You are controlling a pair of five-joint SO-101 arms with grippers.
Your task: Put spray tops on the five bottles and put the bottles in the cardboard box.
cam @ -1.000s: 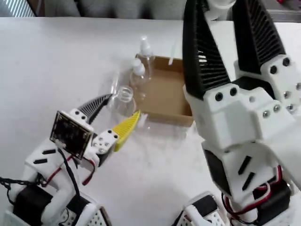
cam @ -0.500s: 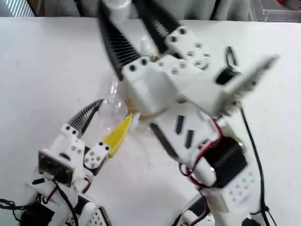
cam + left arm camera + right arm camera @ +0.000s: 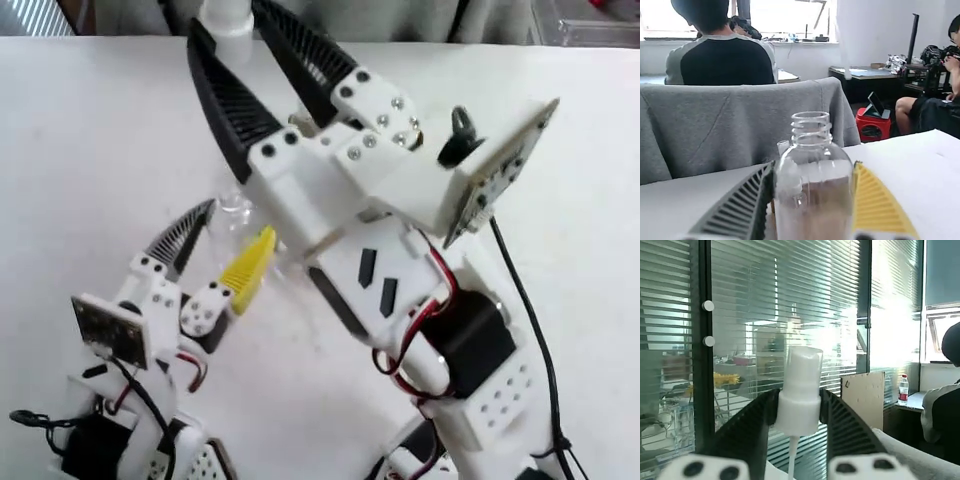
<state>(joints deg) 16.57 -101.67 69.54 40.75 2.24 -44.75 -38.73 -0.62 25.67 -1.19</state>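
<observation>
A clear open-necked bottle [image 3: 812, 185] stands upright on the white table, and my left gripper [image 3: 812, 167] is shut on it, the grey finger [image 3: 740, 210] on one side and the yellow finger [image 3: 877, 205] on the other. From above, that bottle [image 3: 235, 207] sits in the left gripper [image 3: 236, 220] left of centre. My right gripper [image 3: 228, 18] is raised high over the table's far side, shut on a white spray top [image 3: 800, 390] whose thin tube hangs down between the black fingers [image 3: 747, 435]. The right arm hides the cardboard box and the other bottles.
The right arm's white body [image 3: 400, 260] and its camera board [image 3: 500, 170] span the middle of the high view. Bare white table [image 3: 100, 130] lies to the far left. A chair back draped in grey cloth [image 3: 715, 125] stands past the table's far edge.
The right arm has swung left across the table with the spray top, from the right side to above the bottle's area. The left gripper has shifted slightly left with the bottle.
</observation>
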